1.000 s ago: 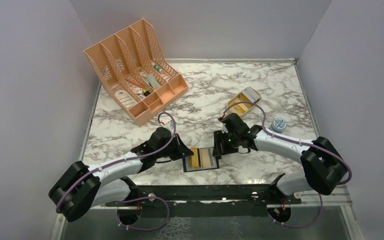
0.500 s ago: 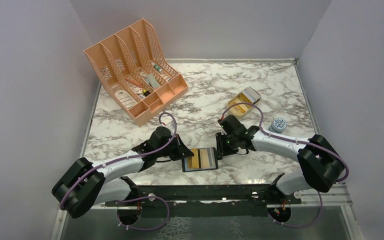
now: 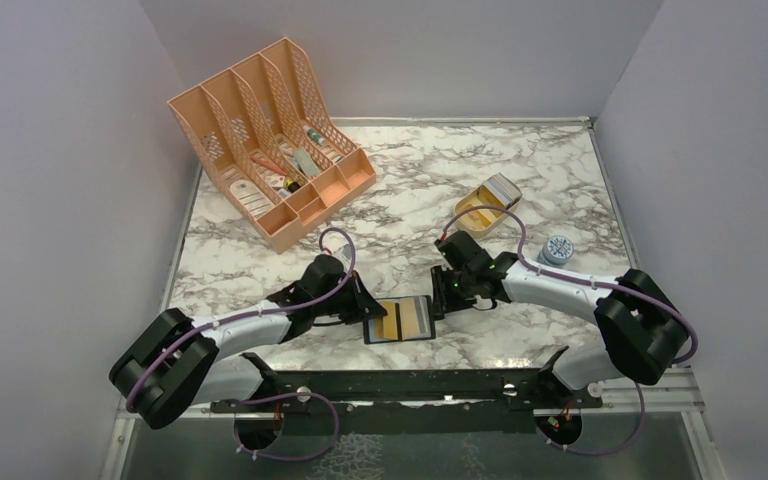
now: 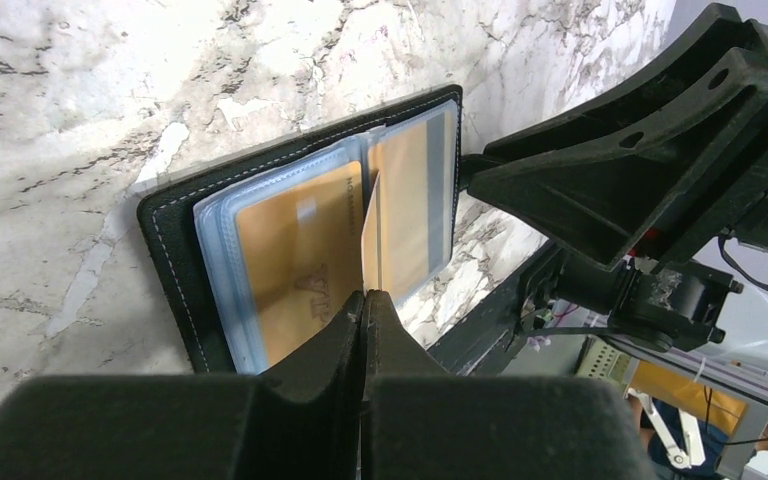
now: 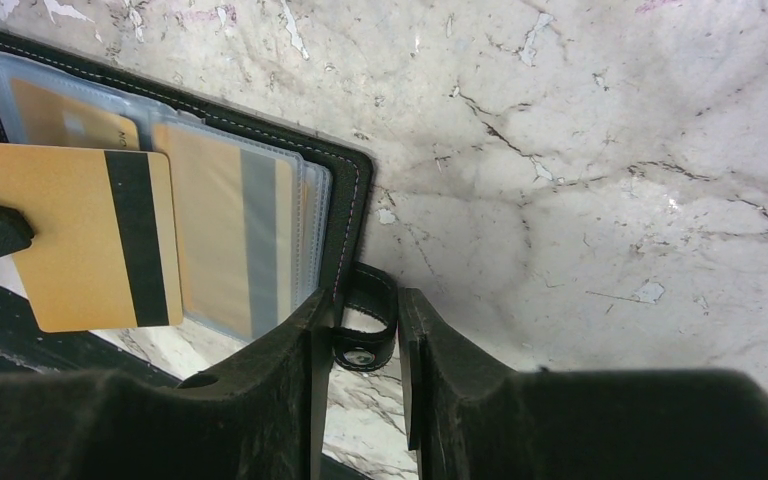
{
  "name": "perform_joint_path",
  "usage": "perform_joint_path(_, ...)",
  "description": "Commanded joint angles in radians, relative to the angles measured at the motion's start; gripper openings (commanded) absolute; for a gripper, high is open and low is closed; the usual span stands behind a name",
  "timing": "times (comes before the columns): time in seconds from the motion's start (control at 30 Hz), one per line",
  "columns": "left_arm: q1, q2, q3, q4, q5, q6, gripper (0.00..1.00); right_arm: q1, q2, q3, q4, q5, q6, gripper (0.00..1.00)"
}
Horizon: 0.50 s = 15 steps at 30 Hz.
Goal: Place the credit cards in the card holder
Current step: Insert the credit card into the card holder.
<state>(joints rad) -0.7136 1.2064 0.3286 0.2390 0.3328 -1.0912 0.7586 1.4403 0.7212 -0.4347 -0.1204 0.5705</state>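
Card holder (image 3: 400, 320) lies open and flat at the near edge of the counter (image 3: 240, 240), about midway along it. Left gripper (image 4: 365, 300) is fully closed on one tan-orange credit card (image 5: 70, 240), held on edge over the holder's clear sleeves. Right gripper (image 5: 360, 305), partly closed, pinches the holder's snap tab (image 5: 365, 340). Farther back: gold tin (image 3: 487, 205), right of centre; peach organiser (image 3: 270, 140), far-left corner
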Motion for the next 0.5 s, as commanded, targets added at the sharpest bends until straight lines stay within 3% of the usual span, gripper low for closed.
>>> perform_joint_path(0.0, 0.005, 0.019, -0.015, 0.023, 0.017, -0.017, 0.0, 0.01, 0.001, -0.003, 0.009, 0.021, 0.006, 0.29)
perform_joint_path(0.47, 0.005, 0.068, -0.013, 0.038, -0.006, -0.04, 0.0, 0.019, 0.004, -0.005, 0.015, 0.02, 0.009, 0.28)
